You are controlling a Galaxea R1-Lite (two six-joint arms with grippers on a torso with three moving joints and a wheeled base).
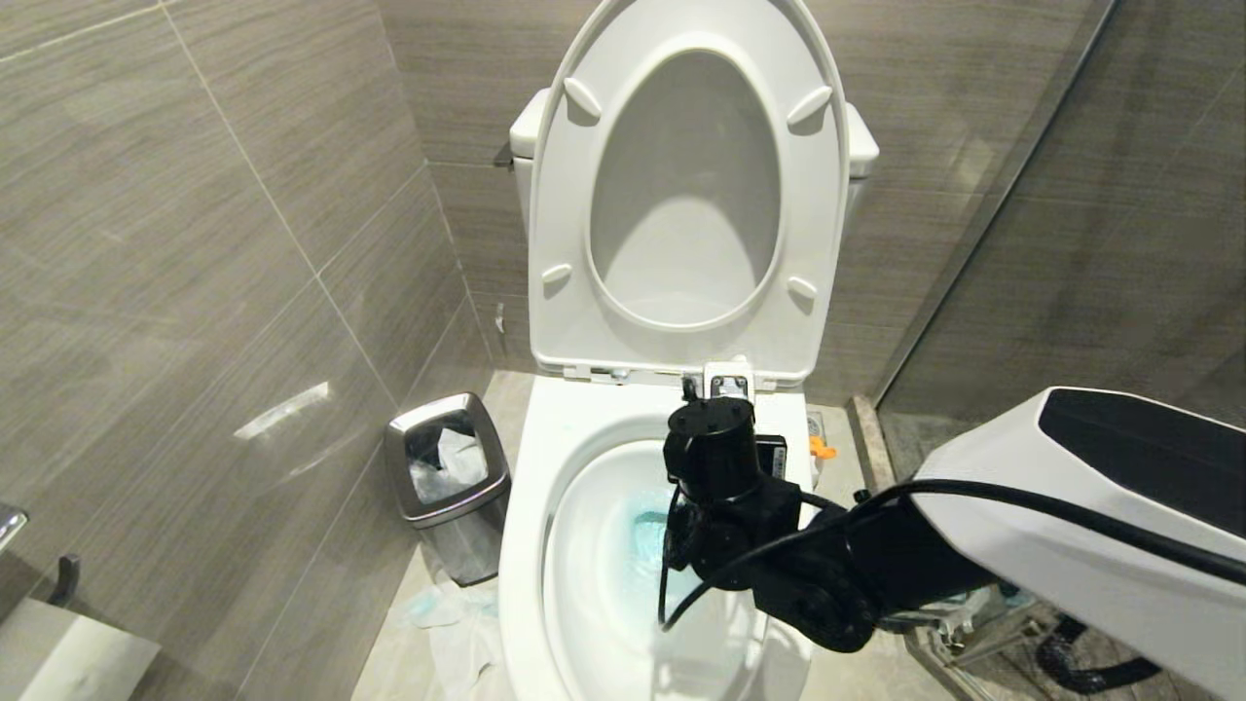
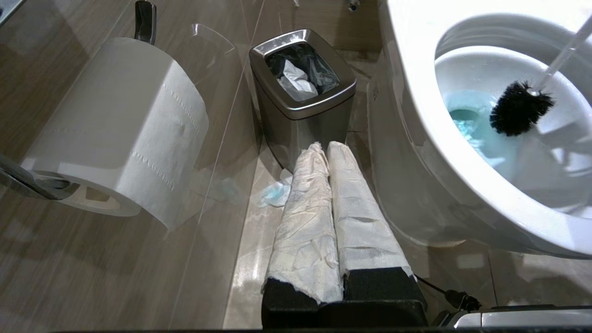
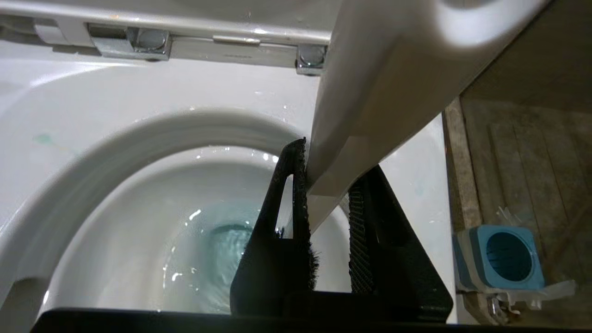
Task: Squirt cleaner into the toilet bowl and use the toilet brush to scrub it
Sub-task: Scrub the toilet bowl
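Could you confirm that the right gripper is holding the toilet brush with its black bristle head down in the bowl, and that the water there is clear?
Not quite: the water in the toilet bowl is tinted blue, not clear, as the left wrist view shows. The rest holds: the right gripper is shut on the toilet brush, whose black bristle head is down in the bowl.

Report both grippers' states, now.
Left gripper: shut, holding nothing, parked beside the toilet bowl.
Right gripper: shut on the toilet brush handle.

Toilet brush black head inside toilet bowl, above blue water.
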